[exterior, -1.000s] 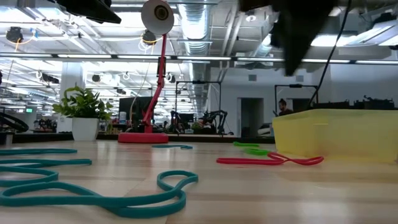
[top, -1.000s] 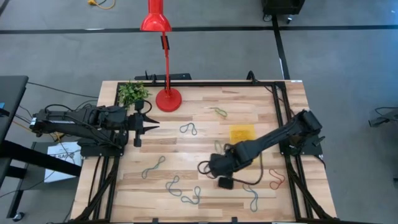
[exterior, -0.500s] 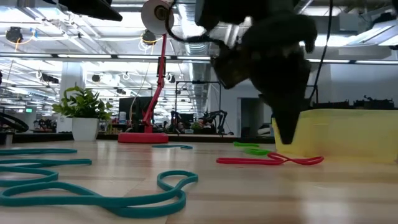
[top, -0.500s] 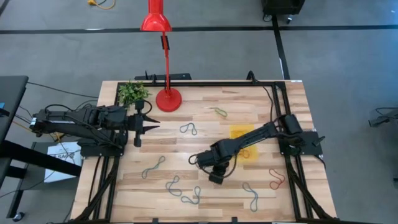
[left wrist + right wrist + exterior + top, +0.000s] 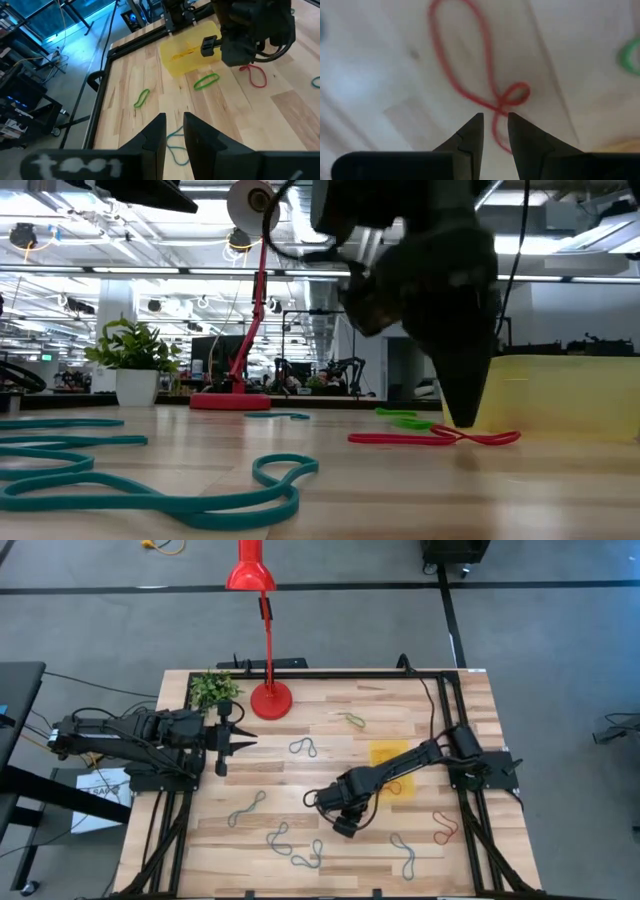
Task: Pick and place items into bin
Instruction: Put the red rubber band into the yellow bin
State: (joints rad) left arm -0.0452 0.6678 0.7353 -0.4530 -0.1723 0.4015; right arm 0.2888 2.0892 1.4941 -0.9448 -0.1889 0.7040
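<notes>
Our right gripper [image 5: 462,420] has come almost straight down over the red band [image 5: 485,85] mid-bench, just beside the bin [image 5: 390,754], so a pick looks close. Its fingers stand slightly apart, straddling the band's twist, holding nothing. Our left gripper [image 5: 247,743] waits, narrowly parted and empty, near the left edge.

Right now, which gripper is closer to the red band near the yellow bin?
The right gripper: it hangs just above the red band, tips pointing down over its twisted middle. The left gripper waits far off by the table's left edge near the plant.
</notes>
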